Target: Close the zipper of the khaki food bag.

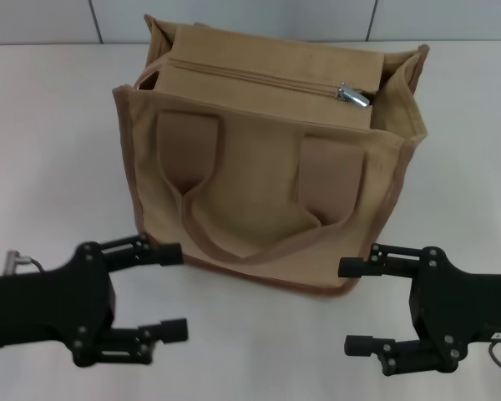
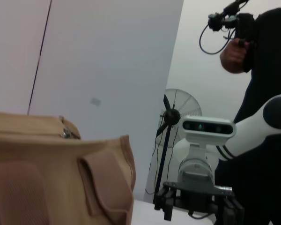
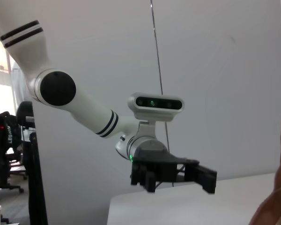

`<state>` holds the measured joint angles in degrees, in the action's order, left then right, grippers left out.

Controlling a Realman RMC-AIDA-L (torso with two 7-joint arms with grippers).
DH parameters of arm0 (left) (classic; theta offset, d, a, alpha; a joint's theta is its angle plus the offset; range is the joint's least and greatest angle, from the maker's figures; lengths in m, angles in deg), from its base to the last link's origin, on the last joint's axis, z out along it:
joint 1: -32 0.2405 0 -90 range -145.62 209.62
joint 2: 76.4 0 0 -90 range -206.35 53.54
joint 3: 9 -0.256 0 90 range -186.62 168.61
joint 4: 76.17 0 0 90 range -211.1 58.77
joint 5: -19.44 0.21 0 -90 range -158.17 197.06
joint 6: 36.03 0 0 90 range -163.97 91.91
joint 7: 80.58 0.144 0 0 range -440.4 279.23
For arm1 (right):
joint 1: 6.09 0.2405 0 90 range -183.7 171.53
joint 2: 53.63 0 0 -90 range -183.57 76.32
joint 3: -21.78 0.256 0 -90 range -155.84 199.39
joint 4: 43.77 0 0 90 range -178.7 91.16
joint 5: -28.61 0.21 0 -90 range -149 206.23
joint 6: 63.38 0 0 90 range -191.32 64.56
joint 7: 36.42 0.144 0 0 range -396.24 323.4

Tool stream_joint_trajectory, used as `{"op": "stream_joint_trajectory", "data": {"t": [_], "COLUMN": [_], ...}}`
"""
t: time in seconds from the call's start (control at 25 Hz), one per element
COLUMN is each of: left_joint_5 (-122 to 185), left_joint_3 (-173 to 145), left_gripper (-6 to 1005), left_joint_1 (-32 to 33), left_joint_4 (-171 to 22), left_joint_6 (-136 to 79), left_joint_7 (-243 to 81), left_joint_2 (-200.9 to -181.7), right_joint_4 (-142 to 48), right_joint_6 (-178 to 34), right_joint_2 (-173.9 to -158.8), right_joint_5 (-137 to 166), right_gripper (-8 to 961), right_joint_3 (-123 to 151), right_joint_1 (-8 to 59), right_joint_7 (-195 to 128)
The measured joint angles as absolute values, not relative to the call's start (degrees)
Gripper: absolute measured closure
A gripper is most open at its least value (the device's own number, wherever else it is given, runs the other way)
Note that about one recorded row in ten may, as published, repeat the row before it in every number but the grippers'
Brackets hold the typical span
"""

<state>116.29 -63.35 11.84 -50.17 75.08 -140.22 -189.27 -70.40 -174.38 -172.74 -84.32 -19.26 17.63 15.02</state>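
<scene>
The khaki food bag [image 1: 267,184] stands upright in the middle of the white table, one handle loop hanging down its front. The zipper [image 1: 250,77] runs across the top panel, and its silver pull tab [image 1: 352,94] sits near the right end. My left gripper [image 1: 174,292] is open and empty, low in front of the bag's left corner. My right gripper [image 1: 349,306] is open and empty, in front of the bag's right corner. Neither touches the bag. The left wrist view shows the bag [image 2: 61,178], the pull tab [image 2: 65,134] and the right gripper [image 2: 192,204].
The white table [image 1: 50,150] extends to both sides of the bag, with a pale wall behind it. A person in black [image 2: 257,93] and a fan [image 2: 171,117] stand beyond the table. The right wrist view shows my left gripper [image 3: 178,173].
</scene>
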Motion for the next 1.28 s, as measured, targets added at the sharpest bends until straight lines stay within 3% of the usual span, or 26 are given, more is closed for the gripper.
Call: {"op": "stream_joint_trajectory", "data": {"t": [0.24,1.28], "left_joint_5": [119.6,120.6], "left_joint_3": [-64.3,-64.3], "left_gripper": [170,172], "left_joint_1": [11.6,11.4], "left_joint_4": [-50.9,-50.4], "left_joint_6": [72.1,72.0], "left_joint_7": [-138.2,-137.9], "left_joint_2": [-190.45,-190.4], "right_joint_4": [-67.1,-65.4], "right_joint_6": [-170.8,-169.7], "right_joint_2": [-172.81,-172.98], "right_joint_5": [-84.6,-84.6], "right_gripper": [170,168], "right_joint_3": [-20.1,-20.8], "right_joint_1": [18.2,19.6], "right_joint_7": [13.7,13.6]}}
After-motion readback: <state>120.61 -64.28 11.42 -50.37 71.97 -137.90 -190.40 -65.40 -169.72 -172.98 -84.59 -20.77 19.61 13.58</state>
